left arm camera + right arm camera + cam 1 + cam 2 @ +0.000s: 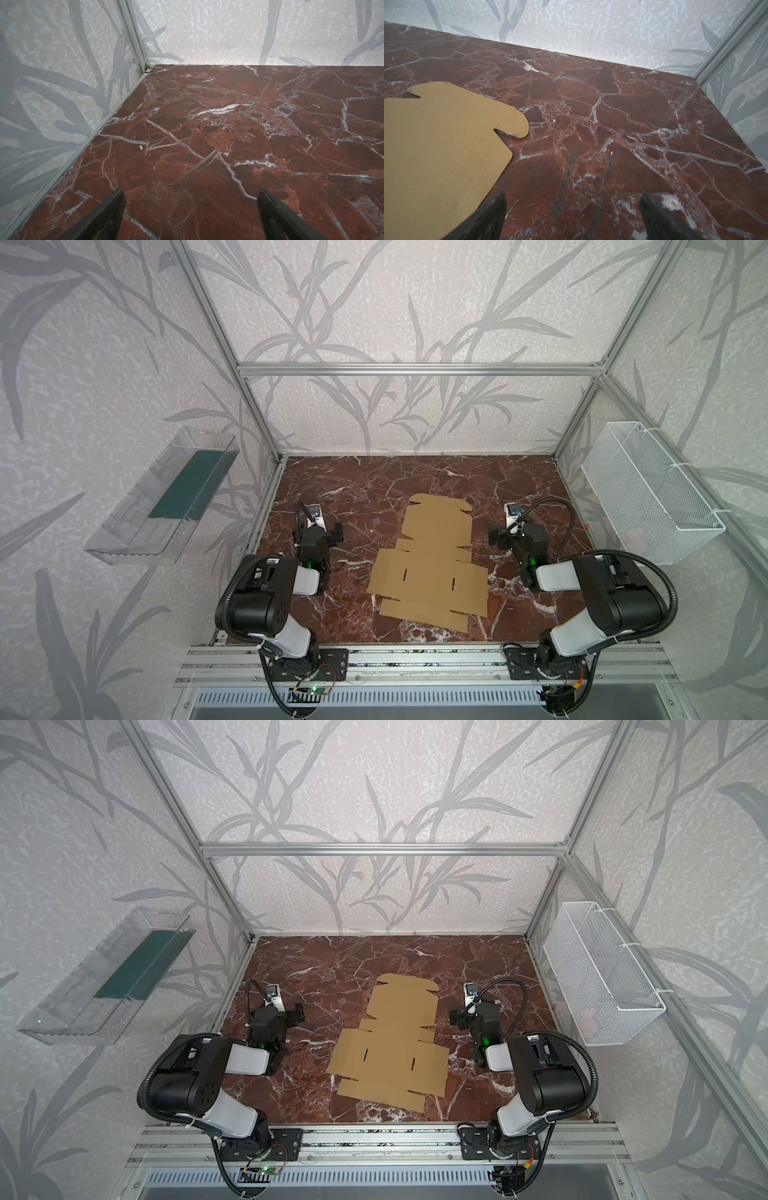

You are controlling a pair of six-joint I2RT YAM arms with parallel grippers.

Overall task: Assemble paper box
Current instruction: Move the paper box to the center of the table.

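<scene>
The paper box [432, 568] [395, 1052] is a flat tan die-cut cardboard sheet with flaps, tabs and slits. It lies unfolded in the middle of the red marble table [357, 485]. My left gripper [336, 531] [297, 1013] hovers left of the sheet, apart from it, open and empty. In the left wrist view the left gripper [191, 193] shows only bare marble between its fingers. My right gripper [495, 537] [455, 1019] stands open just right of the sheet. In the right wrist view the sheet's rounded far flaps [446, 135] lie beside the right gripper [573, 196], outside the jaws.
A clear plastic tray [162, 497] hangs on the left wall and a white wire-mesh basket [648, 493] on the right wall. Aluminium frame posts [257, 414] stand at the table's back corners. A metal rail [415, 659] runs along the front edge.
</scene>
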